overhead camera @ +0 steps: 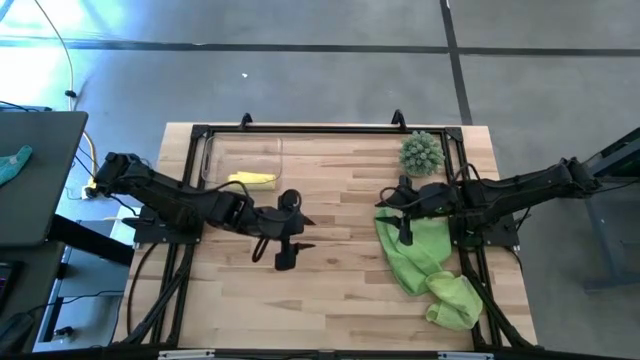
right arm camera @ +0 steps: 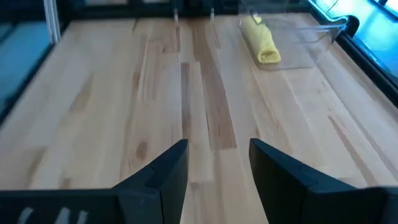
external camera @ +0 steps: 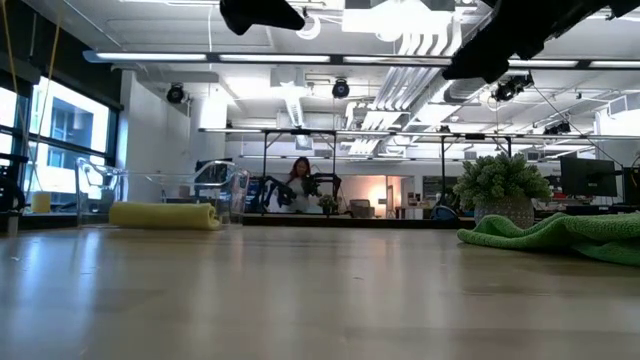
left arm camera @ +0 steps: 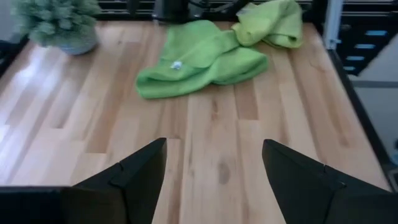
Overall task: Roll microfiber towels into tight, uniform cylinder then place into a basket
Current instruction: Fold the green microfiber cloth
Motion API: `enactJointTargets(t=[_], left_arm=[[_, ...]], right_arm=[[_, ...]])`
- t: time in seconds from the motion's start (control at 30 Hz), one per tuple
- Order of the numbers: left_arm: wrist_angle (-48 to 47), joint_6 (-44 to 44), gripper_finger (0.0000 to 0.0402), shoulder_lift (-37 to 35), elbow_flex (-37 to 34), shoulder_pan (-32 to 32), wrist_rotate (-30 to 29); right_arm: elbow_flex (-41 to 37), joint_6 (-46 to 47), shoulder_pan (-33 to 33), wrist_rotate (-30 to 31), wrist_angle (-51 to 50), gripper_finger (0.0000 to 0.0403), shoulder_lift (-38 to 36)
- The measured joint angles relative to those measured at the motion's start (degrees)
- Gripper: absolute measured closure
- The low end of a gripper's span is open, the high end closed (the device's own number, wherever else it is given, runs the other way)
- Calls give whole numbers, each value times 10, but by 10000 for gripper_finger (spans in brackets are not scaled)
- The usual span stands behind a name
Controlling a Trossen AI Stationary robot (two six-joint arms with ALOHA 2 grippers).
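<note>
A pale yellow rolled towel (overhead camera: 250, 180) (right arm camera: 261, 43) lies in the clear basket (overhead camera: 215, 150) (right arm camera: 314, 37) at the table's far left, along the basket's near side. Two light green towels lie crumpled on the right: a larger one (overhead camera: 412, 250) (left arm camera: 199, 62) and a smaller one (overhead camera: 455, 302) (left arm camera: 273, 22) nearer the front edge. My left gripper (overhead camera: 303, 232) (left arm camera: 214, 143) hangs open above the bare table middle, pointing toward the green towels. My right gripper (overhead camera: 394, 218) (right arm camera: 217, 143) hangs open above the larger green towel's far-left edge, pointing toward the basket. Both hold nothing.
A spiky green plant in a pot (overhead camera: 422, 153) (external camera: 500, 190) stands at the far right, just beyond the green towels. A black frame (overhead camera: 300, 128) runs along the table's far edge and sides. Bare wood (overhead camera: 330, 290) stretches across the middle and front.
</note>
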Motion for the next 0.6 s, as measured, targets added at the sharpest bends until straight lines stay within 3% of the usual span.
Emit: enactJointTargets(t=[0.13,0.3,0.6], left_arm=[[-1,0,149,0,0,2,-7],[-1,0,149,0,0,2,-7],[-5,20,149,0,0,2,-4]], right_arm=[[0,109,-7,2,6,242,8],[0,340,-34,-5,-76,242,50],[0,402,-86,-39,-182,242,137]])
